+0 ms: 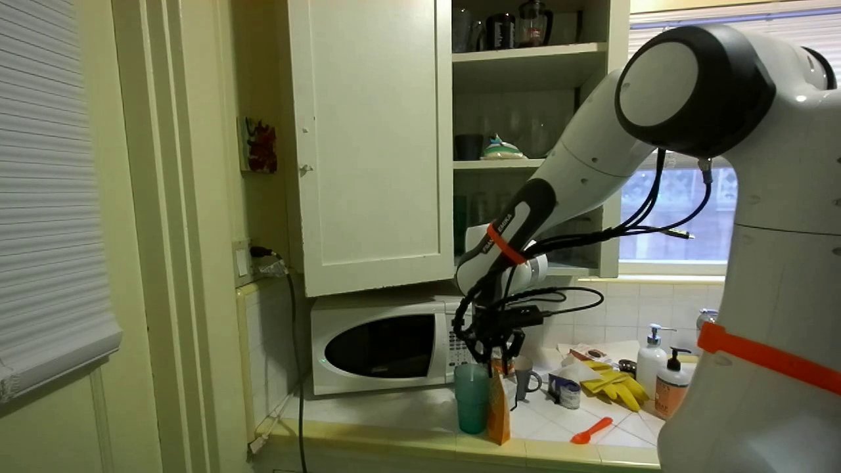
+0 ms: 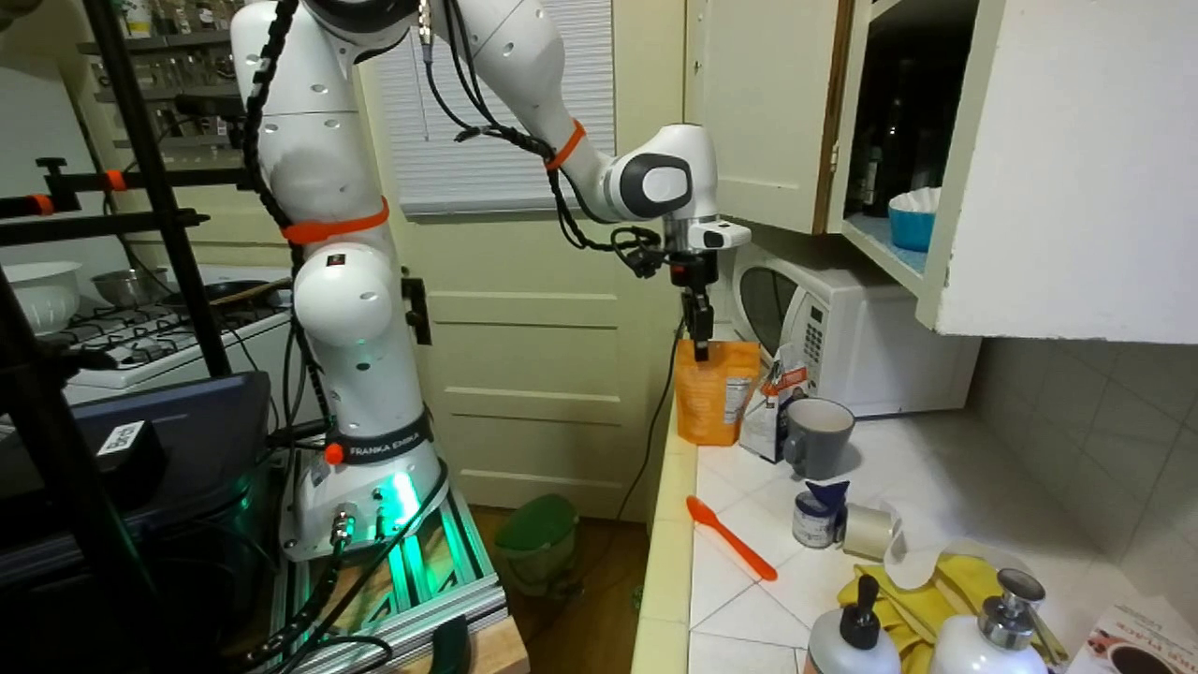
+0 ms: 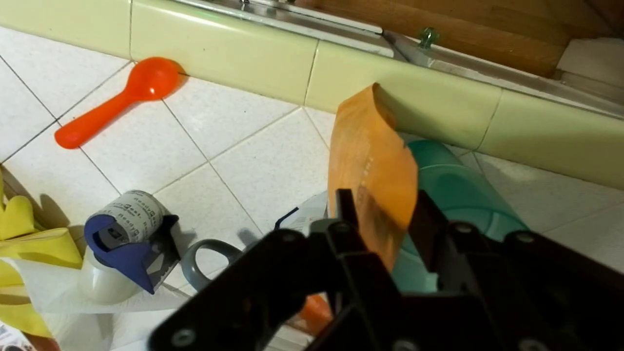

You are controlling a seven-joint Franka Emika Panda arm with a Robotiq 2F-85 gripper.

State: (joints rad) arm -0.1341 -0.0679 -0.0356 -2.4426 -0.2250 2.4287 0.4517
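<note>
Upright on the counter (image 2: 744, 620), the orange pouch (image 2: 713, 401) is probably light and soft, best held at its top, which stands between the fingers of the gripper (image 3: 383, 207), whether pinched I cannot tell.

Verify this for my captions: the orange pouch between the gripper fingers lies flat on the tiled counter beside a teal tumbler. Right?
Not flat: the orange pouch between the gripper fingers stands upright, as an exterior view shows, on the tiled counter beside the teal tumbler.
</note>
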